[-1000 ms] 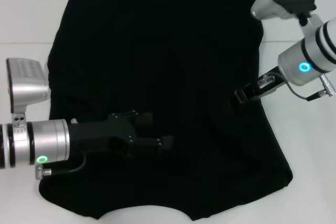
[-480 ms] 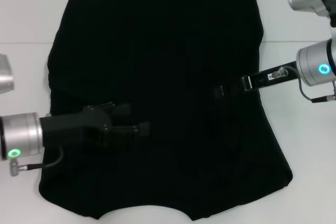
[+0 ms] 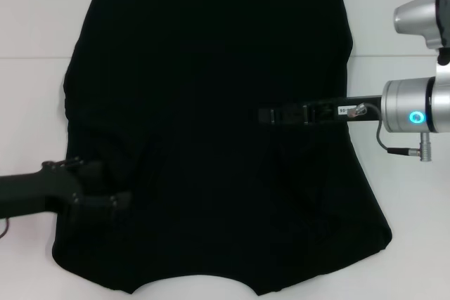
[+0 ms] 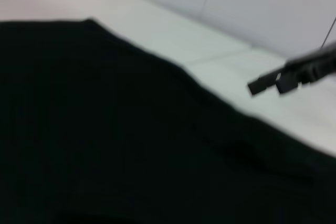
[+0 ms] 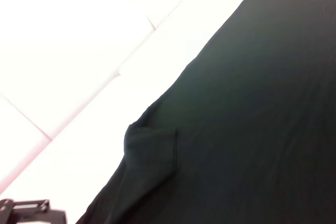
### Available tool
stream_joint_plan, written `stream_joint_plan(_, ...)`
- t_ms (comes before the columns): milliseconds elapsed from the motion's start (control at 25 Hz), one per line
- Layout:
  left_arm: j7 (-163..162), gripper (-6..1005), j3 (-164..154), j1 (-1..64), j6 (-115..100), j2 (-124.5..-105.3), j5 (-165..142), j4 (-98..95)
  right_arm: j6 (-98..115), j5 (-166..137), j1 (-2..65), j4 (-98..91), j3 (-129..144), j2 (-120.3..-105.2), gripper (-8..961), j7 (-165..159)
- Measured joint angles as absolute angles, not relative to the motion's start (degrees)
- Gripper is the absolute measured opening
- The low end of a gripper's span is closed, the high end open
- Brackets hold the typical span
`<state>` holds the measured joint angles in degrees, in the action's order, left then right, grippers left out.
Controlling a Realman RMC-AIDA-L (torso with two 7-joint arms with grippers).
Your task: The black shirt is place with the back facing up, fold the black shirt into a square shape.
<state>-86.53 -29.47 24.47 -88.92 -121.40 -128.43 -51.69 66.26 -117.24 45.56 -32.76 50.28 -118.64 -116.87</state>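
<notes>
We see the black shirt (image 3: 218,124) spread flat on the white table (image 3: 31,12), sleeves tucked in, ready for the next fold. The left pincer (image 3: 105,191) hangs over its edge and the right pincer (image 3: 271,114) reaches over its middle, neither holding cloth; both are released.

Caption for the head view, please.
Black shirt spread on white table; left gripper and right gripper above it.

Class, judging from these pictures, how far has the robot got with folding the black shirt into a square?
Done: the black shirt lies spread on the white table, plain side up, both sleeves apparently tucked in. In hand: nothing gripped; the left gripper sits over the shirt's left side, the right gripper reaches over its middle. Left: folding the length into a square.
</notes>
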Motion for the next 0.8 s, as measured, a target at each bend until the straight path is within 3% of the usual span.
stream_joint_plan(320,-80.7,936,-29.8,23.8,-88.7,-121.87,-137.4,-55.6,63.1,-116.3,47.2,-32.0,50.3,-119.66,789,-116.6)
stream_joint_plan(800,-73.0,934,-30.0,21.6,-85.7,-124.10,-139.5,-59.6,62.0,-113.2,47.1,-31.6,50.3,-119.63,789,-116.9)
